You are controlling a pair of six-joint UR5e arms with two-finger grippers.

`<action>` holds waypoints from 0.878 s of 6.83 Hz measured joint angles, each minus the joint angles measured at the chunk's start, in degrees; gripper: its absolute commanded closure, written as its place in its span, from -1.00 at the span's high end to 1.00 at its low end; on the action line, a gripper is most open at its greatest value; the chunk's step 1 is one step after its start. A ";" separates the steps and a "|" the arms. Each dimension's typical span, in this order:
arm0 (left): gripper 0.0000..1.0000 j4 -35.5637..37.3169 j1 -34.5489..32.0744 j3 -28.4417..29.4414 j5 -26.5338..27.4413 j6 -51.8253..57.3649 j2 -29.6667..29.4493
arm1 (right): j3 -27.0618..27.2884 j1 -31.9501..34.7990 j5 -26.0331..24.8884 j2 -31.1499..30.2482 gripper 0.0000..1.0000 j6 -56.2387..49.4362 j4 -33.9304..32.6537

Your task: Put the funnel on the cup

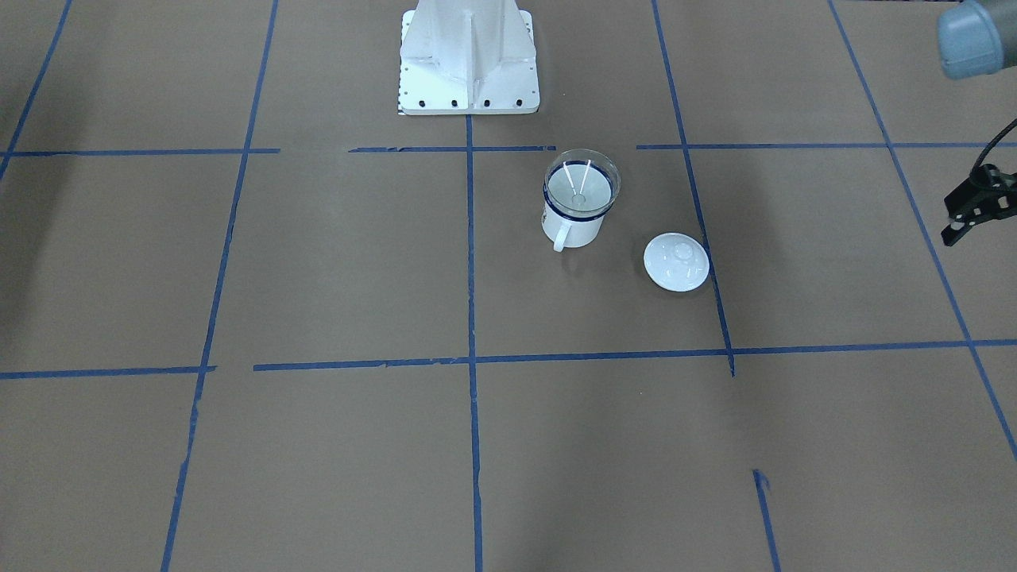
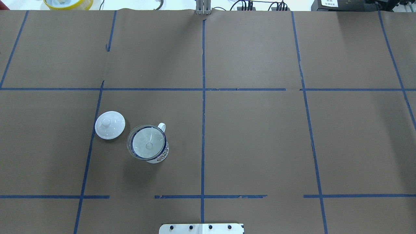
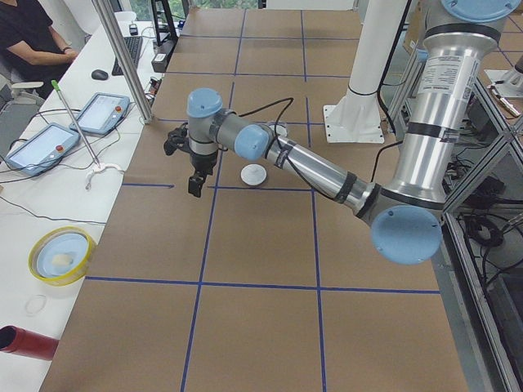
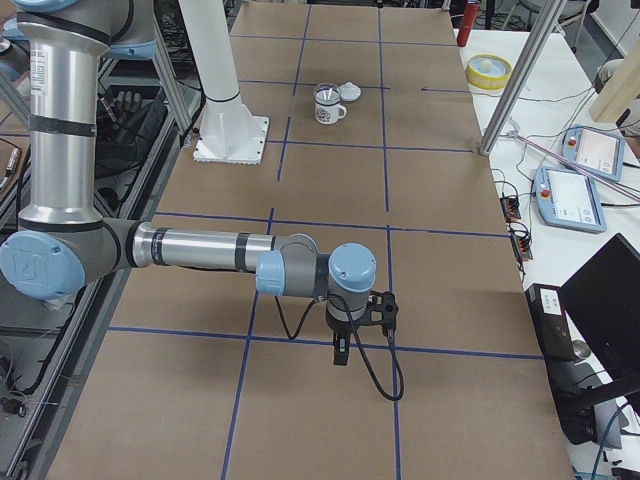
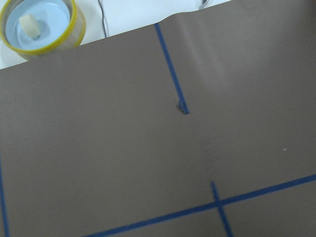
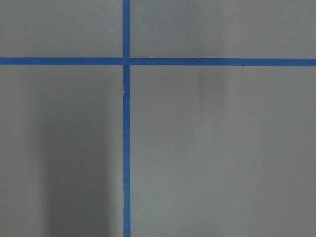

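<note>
In the overhead view, a round white lid with a knob [image 2: 110, 125] lies in the left half of the frame on the brown paper-covered worktop with blue tape lines [image 2: 260, 136], just beside the mug and not on it. To its right stands the small white enamel mug with a dark blue rim and a loop handle [image 2: 161, 156], upright. The small clear funnel [image 2: 147, 145] sits in the mug's mouth, its wide bowl resting on the rim and its stem pointing down inside.

Neither arm is near this pair. The left pincer [image 3: 194, 186] hangs over bare worktop well apart from the mug, and its fingers are apart. The right pincer [image 4: 341, 352] hangs at the far end of the worktop, its fingers likewise apart. Judging by this, the placing looks done and nothing seems left.
</note>
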 measured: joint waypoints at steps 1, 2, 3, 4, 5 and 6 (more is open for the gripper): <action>1.00 -0.03 -3.56 0.91 -1.67 6.10 5.02 | 0.03 0.00 0.00 0.00 1.00 0.00 0.00; 1.00 -0.05 -6.83 2.98 -2.27 12.14 8.20 | 0.04 0.00 0.00 0.00 1.00 0.00 0.00; 1.00 -0.10 -9.82 6.01 -2.46 16.90 9.66 | 0.04 0.00 0.00 0.00 1.00 0.00 0.00; 1.00 -0.09 -11.82 8.70 -2.52 19.54 10.19 | 0.03 0.00 0.00 0.00 1.00 0.00 0.00; 1.00 0.08 -12.79 10.23 -2.53 20.49 10.43 | 0.00 0.00 0.00 0.00 1.00 0.00 0.00; 1.00 0.30 -13.36 10.91 -2.50 20.75 10.56 | -0.01 0.00 0.00 0.00 1.00 0.00 0.00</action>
